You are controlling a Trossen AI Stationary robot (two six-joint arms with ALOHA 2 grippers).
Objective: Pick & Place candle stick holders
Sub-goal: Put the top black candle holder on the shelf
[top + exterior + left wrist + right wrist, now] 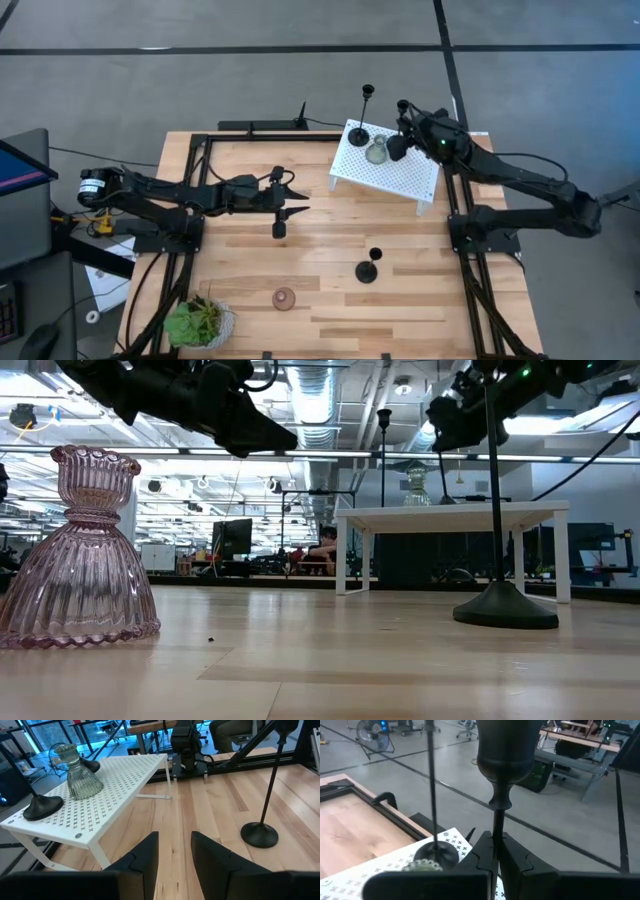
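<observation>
My right gripper [496, 854] is shut on a tall black candle stick holder with a cup top [509, 750], above the white perforated stand [400, 178]. The holder's round base [90, 766] is low over the stand; I cannot tell if it touches. On the stand, a second tall black holder [358, 135] stands on its base beside a squat grey-green one [80, 770]. A third tall holder [367, 270] and a squat pinkish one [85, 560] stand on the table. My left gripper [175, 855] hovers open and level over the table's middle, holding nothing. My right gripper pinches the thin stem [496, 832] just below the knob under the cup, between its two fingers. The fingers come nearly level from the table's right side and lie across the stem. The holder stands upright, with the cup above the fingers and the base hanging below.
A small green potted plant [200, 322] sits at the near left corner. Dark frame rails [460, 240] run along the table's left and right sides. Mostly bare wood lies between the stand and the near edge.
</observation>
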